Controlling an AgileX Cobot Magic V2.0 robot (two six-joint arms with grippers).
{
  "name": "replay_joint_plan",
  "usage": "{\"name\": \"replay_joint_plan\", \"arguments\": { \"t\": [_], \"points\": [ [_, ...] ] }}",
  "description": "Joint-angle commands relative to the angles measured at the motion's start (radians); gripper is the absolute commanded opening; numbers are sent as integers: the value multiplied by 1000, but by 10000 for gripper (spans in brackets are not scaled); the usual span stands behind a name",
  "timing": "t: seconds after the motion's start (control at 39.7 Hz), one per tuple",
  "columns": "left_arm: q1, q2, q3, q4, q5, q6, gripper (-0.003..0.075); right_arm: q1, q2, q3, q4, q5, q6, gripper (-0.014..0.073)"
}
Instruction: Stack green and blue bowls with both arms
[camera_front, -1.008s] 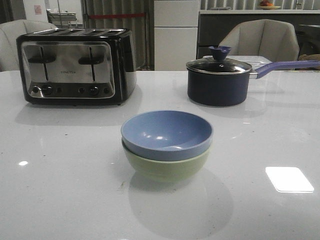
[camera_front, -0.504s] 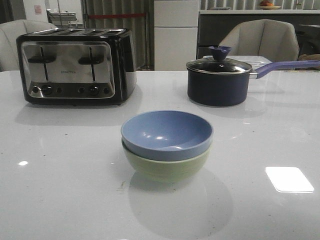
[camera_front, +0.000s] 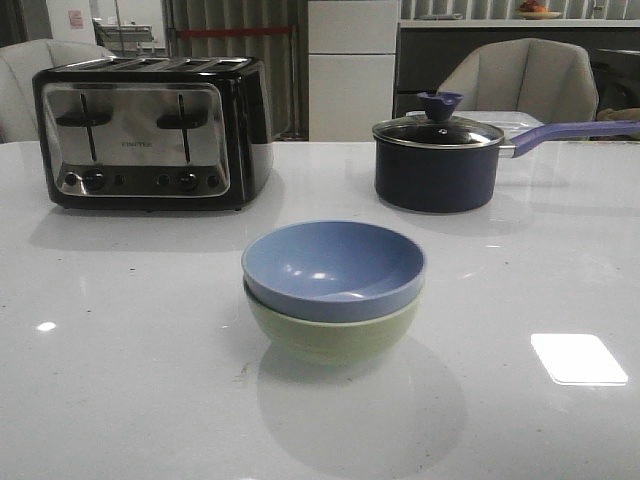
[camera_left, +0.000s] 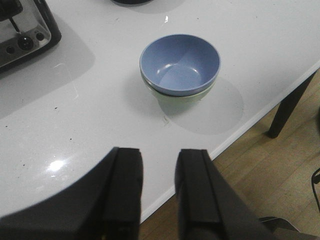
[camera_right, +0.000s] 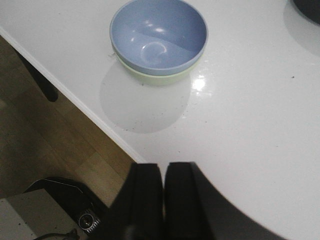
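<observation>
The pale blue bowl (camera_front: 333, 268) sits nested inside the pale green bowl (camera_front: 335, 335) at the middle of the white table. Both also show in the left wrist view, blue bowl (camera_left: 180, 64) over green bowl (camera_left: 184, 100), and in the right wrist view, blue bowl (camera_right: 158, 34) over green bowl (camera_right: 160, 79). My left gripper (camera_left: 159, 157) is open and empty, pulled back over the table's near edge. My right gripper (camera_right: 163, 171) is shut and empty, also back at the near edge. Neither gripper shows in the front view.
A black and chrome toaster (camera_front: 150, 135) stands at the back left. A dark navy saucepan (camera_front: 437, 165) with a glass lid stands at the back right, its handle pointing right. The table's near edge (camera_left: 260, 107) drops to a wooden floor; a table leg (camera_left: 290, 102) shows below.
</observation>
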Motion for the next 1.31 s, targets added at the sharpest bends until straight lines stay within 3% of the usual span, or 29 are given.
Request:
{"name": "replay_joint_plan", "arguments": {
  "t": [0.0, 0.08, 0.23, 0.48, 0.98, 1.11, 1.28],
  "points": [
    [-5, 2, -29, -13, -79, 2, 137, -2, 3, -29, 16, -52, -5, 75],
    [-5, 2, -29, -11, -79, 2, 95, -2, 3, -29, 16, -50, -5, 38],
    [-5, 2, -29, -2, -79, 0, 100, -2, 3, -29, 16, -47, -5, 28],
    [2, 2, -29, 107, -80, -156, 100, -2, 3, -29, 16, -42, -5, 28],
    [2, 2, -29, 118, -85, -156, 100, -2, 3, -29, 16, -41, -5, 28],
    [80, -73, 23, 168, -215, -156, 99, -2, 3, -29, 16, -39, -5, 28],
    [291, -211, 263, 180, -611, -156, 99, -2, 3, -29, 16, -39, -5, 28]
  ]
}}
